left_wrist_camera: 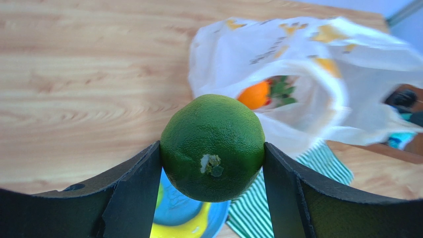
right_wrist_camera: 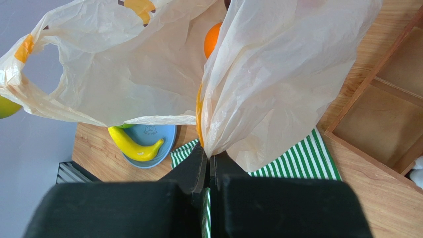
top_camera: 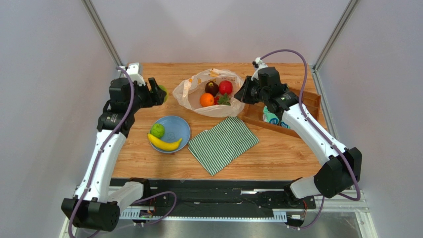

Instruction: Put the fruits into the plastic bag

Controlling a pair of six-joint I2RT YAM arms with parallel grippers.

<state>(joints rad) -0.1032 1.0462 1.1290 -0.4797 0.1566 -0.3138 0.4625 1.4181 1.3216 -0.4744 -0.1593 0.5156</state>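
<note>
While right tool [right_wrist_camera: 209, 157] pinches bag [right_wrist_camera: 149, 74] (tightly), left tool [left_wrist_camera: 212, 151] grips green fruit [left_wrist_camera: 208, 126].

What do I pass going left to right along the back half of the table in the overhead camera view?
green fruit gripped in the left jaws → plastic bag, with fruit inside → right jaws pinching the bag's edge → wooden tray
</note>
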